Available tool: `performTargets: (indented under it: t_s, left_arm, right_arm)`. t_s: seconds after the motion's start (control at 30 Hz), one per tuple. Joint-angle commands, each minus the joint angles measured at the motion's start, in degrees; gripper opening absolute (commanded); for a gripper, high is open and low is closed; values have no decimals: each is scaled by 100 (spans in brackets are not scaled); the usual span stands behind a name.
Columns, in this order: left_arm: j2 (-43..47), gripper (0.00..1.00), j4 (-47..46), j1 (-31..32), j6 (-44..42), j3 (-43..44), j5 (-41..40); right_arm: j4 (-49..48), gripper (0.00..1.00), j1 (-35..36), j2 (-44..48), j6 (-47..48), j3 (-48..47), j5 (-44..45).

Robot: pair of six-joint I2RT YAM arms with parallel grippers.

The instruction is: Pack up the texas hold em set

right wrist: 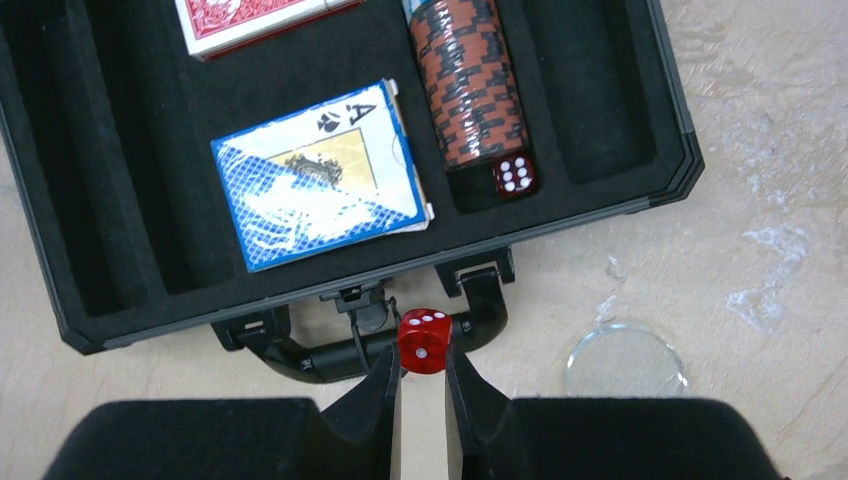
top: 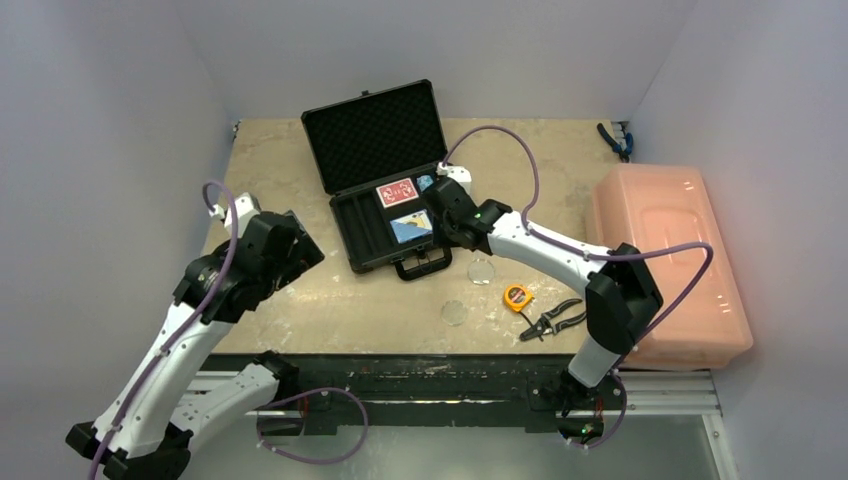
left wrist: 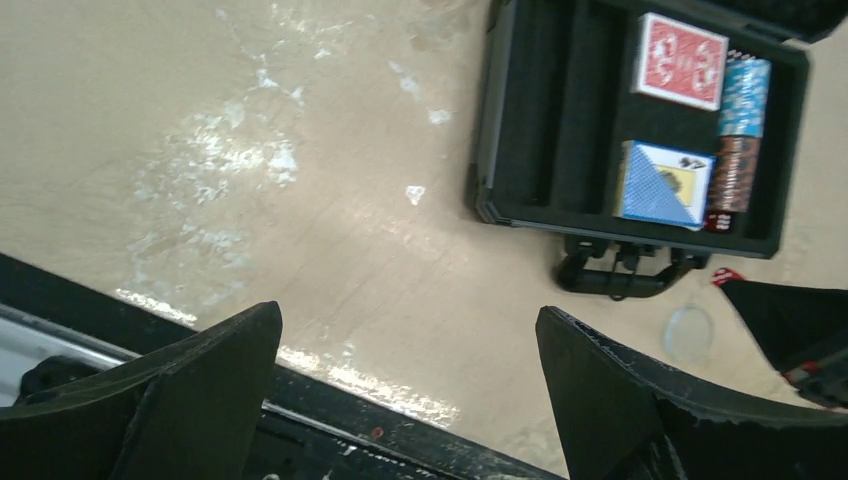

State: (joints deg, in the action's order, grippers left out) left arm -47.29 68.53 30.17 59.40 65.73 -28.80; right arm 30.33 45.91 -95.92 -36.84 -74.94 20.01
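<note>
The black briefcase [top: 362, 232] lies open mid-table, lid up. Its foam tray holds a red card deck [top: 396, 192], a blue card deck [right wrist: 318, 187], a chip stack [right wrist: 468, 82] and one red die [right wrist: 514, 175]. My right gripper [right wrist: 424, 365] is shut on a second red die [right wrist: 424, 341], held above the case handle [right wrist: 330, 352] at the tray's near edge. A clear disc [right wrist: 626, 360] lies on the table just right of it, another [top: 453, 312] nearer the front. My left gripper [left wrist: 410, 345] is open and empty, over bare table left of the case.
An orange-yellow tape measure [top: 516, 296] and black-handled pliers [top: 552, 320] lie at the front right. A pink plastic bin [top: 668, 262] stands along the right side. Blue-handled pliers [top: 614, 140] lie at the back right corner.
</note>
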Motion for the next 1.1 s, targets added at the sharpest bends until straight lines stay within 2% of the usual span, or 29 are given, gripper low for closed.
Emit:
performTargets:
  t_s: [0.0,0.1,0.2,0.37,0.47,0.77,0.93,1.07]
  left_arm:
    - [-393,100,406,-88,-287,33,-141]
    - [-672,100,263,-109,-997,8,118]
    - [-902,100,-163,-253,-1882,-117,900]
    - [-1281,100,-171,-293,-1931,-189,805]
    - [-1441,100,-184,-293,-2270,-165,783]
    - [-1075,100,-528,-293,-3099,-432,568]
    - [-516,100,-1130,-293,-3458,-809,1144]
    - [-192,100,-1276,-293,-3518,-933,1190]
  right_arm:
    - [-203,5,-177,-127,242,-335,47]
    - [-231,5,-312,-234,361,-422,12]
    - [-299,4,-420,-322,453,-458,-33]
    - [-432,4,-551,-478,582,-496,-119]
    - [-495,3,-605,-606,669,-561,-205]
    - [-566,1,-670,-880,874,-781,-369]
    - [-642,1,-688,-999,995,-828,-415]
    - [-642,0,-713,-1050,1045,-855,-338]
